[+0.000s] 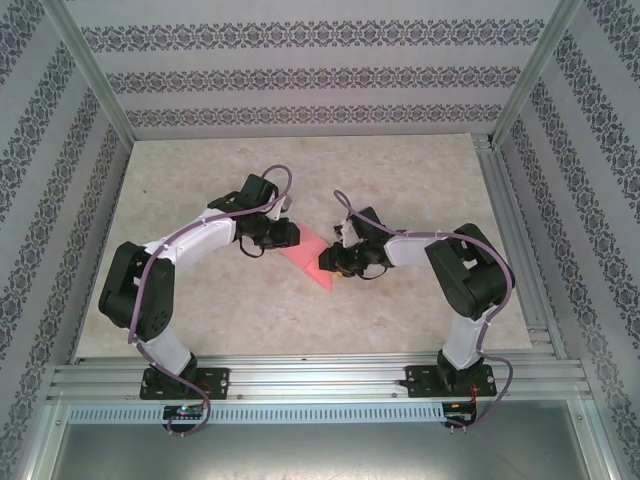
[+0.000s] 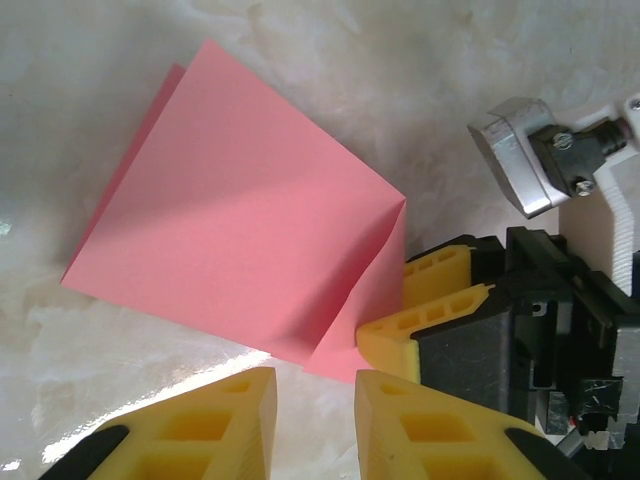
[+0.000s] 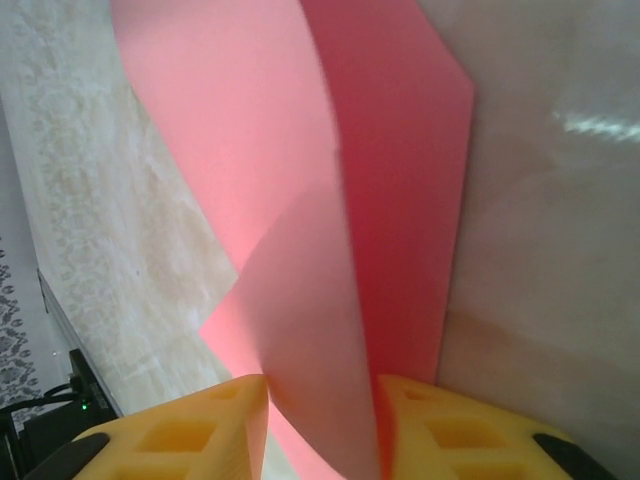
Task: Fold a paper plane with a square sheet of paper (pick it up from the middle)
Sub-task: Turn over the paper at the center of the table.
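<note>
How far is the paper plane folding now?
Done: the paper already lies folded in layers. In hand: the right gripper pinches a raised flap; the left gripper is part shut at its corner. Remaining: it is no dart yet, so more folds seem needed.

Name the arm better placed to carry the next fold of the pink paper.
Right. The right gripper pinches a raised flap of the pink paper; the left gripper hovers part shut at the paper's edge, holding nothing.

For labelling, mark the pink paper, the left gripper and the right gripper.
pink paper (image 2: pixel 240 200), left wrist view, on the middle of its top layer.
left gripper (image 2: pixel 315 380), left wrist view, midway between its yellow fingertips.
right gripper (image 3: pixel 323 388), right wrist view, midway between its yellow fingertips, where the paper passes.
</note>
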{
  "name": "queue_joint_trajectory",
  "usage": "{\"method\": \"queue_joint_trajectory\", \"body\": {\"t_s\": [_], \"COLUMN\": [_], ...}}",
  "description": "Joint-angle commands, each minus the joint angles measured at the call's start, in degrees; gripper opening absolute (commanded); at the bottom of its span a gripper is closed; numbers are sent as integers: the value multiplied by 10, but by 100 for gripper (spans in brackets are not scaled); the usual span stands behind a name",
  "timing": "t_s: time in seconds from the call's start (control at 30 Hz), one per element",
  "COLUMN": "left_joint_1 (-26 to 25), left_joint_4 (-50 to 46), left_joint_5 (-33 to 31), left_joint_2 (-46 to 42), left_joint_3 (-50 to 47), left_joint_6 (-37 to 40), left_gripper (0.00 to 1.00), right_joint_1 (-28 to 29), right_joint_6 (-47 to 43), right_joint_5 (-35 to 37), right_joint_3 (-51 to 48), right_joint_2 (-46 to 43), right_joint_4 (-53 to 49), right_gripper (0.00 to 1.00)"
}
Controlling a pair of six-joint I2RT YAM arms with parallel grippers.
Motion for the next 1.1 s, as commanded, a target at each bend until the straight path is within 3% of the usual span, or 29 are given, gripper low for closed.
{"method": "queue_joint_trajectory", "body": {"t_s": [0.0, 0.2, 0.37, 0.43, 0.57, 0.67, 0.77, 0.83, 1.07], "left_joint_1": [8, 11, 25, 37, 70, 98, 115, 124, 172], "left_joint_4": [18, 20, 37, 51, 74, 86, 81, 83, 112], "left_joint_5": [-4, -11, -27, -31, -46, -52, -60, -72, -66], "left_joint_2": [-12, -19, -44, -61, -103, -132, -152, -166, -208], "left_joint_3": [-3, -8, -25, -38, -69, -92, -105, -117, -163], "left_joint_6": [-10, -14, -36, -52, -90, -109, -113, -120, -159], "left_gripper": [28, 28, 29, 28, 29, 29, 29, 29, 30], "right_joint_1": [8, 9, 9, 9, 23, 26, 67, 106, 219], "right_joint_6": [-12, -10, -54, -85, -168, -192, -216, -234, -253], "right_joint_5": [-12, -12, 55, 117, 314, 377, 505, 594, 729], "right_joint_3": [7, 5, 24, 39, 77, 92, 133, 153, 282], "right_joint_2": [4, -24, -89, -127, -187, -212, -213, -196, 6], "right_joint_4": [16, 10, -95, -166, -315, -357, -417, -436, -548], "right_gripper": [27, 11, 6, 6, 4, 3, 4, 4, 5]}}
